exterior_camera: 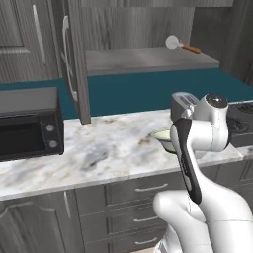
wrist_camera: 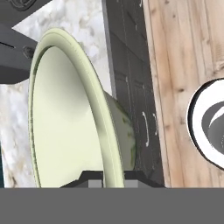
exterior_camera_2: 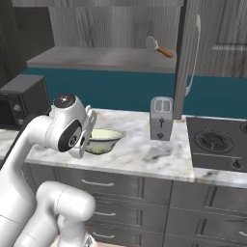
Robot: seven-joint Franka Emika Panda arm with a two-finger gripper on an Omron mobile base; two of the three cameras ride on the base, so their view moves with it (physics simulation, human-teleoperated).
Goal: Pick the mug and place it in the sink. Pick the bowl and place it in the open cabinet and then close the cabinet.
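Observation:
The cream-white bowl (exterior_camera_2: 103, 139) with its green lower outside is at the marble counter's front edge, left of the toaster. The arm partly covers the bowl (exterior_camera: 162, 137) in the left base view. In the hand view my gripper (wrist_camera: 111, 178) is shut on the rim of the bowl (wrist_camera: 65, 118), one finger inside and one outside. I cannot tell whether the bowl rests on the counter or hangs just above it. The upper cabinet stands open, its door (exterior_camera: 74, 59) (exterior_camera_2: 190, 53) swung out and its grey shelf (exterior_camera: 148, 60) (exterior_camera_2: 101, 58) bare in front. The mug and the sink are out of view.
A small round utensil with an orange handle (exterior_camera: 174, 42) (exterior_camera_2: 154, 45) lies at the back of the shelf. A toaster (exterior_camera_2: 161, 118) (exterior_camera: 184, 103) stands beside the bowl. A stove (exterior_camera_2: 217, 142) lies to the right and a microwave (exterior_camera: 29, 123) to the left. Drawers (exterior_camera_2: 120, 185) run below the counter.

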